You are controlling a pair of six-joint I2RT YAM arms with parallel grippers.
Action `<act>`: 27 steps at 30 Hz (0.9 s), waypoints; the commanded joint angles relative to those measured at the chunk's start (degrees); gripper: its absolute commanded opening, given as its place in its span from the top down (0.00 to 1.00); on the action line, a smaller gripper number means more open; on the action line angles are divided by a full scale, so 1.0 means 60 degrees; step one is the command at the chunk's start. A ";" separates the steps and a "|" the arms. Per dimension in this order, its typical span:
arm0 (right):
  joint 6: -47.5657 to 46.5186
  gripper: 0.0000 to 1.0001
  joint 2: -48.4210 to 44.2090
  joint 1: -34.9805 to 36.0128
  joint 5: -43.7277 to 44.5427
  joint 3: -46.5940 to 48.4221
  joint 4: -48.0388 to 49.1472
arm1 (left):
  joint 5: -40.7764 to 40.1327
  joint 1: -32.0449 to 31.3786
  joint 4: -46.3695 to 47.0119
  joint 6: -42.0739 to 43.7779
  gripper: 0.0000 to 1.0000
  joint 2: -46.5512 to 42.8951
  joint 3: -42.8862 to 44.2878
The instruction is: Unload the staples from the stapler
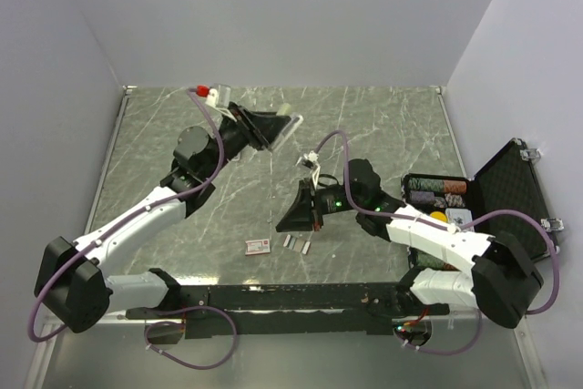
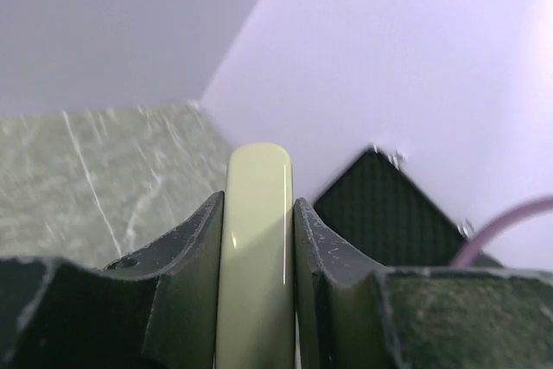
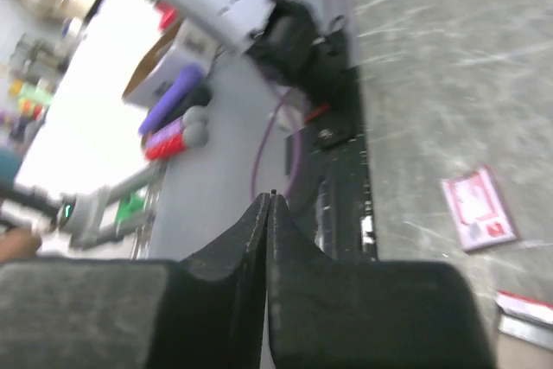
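Observation:
My left gripper (image 1: 284,127) is raised over the far middle of the table and is shut on the stapler (image 1: 290,117). In the left wrist view the stapler's olive-green top (image 2: 256,239) stands clamped between my two fingers (image 2: 186,248), its rounded end sticking out past the tips. My right gripper (image 1: 285,222) is lower, near the front middle, with the jaws pressed together (image 3: 270,198). A tiny dark speck shows at their tip and I cannot tell what it is. A small open box of staples lies on the table just in front and to the right of it. The open box also shows in the right wrist view (image 3: 524,317).
A small red-and-white flat box (image 1: 258,245) lies left of the open box of staples and shows in the right wrist view (image 3: 478,209). An open black case (image 1: 506,179) with stacked chips stands at the right. The black mounting rail (image 1: 291,298) runs along the front edge.

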 commanded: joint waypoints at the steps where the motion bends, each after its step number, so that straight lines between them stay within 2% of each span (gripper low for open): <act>1: 0.0095 1.00 -0.0224 0.0006 -0.1219 0.0338 0.0593 | -0.1249 -0.0014 0.1331 -0.0061 0.99 0.0143 0.0471; 7: -0.0533 1.00 -0.0414 0.0006 -0.0956 0.0557 -0.0328 | -0.1160 -0.0029 0.1258 -0.0018 0.99 0.0231 0.0516; 11: -0.1762 1.00 -0.0765 -0.0009 -0.0138 0.1185 -0.2229 | -0.1088 -0.0014 0.0980 0.0143 0.99 0.0217 0.0443; 14: -0.2700 1.00 -0.1146 -0.0052 0.1237 0.1874 -0.3812 | -0.0678 -0.0014 0.0716 0.0333 0.99 0.0261 0.0428; 16: -0.3141 1.00 -0.1409 -0.0111 0.2321 0.2313 -0.4836 | -0.0312 -0.0015 0.0570 0.0378 0.99 0.0246 0.0384; 22: -0.3581 1.00 -0.2142 -0.0448 0.5339 0.3178 -0.6232 | 0.1531 -0.0014 -0.0059 0.0685 0.99 0.0188 0.0296; 25: -0.3787 1.00 -0.2435 -0.0594 0.6133 0.3472 -0.6570 | 0.2615 -0.0014 -0.0455 0.0904 0.99 0.0042 0.0340; 27: -0.3919 1.00 -0.2538 -0.0784 0.6120 0.3647 -0.6746 | 0.3290 -0.0015 -0.0792 0.1095 0.99 -0.0075 0.0413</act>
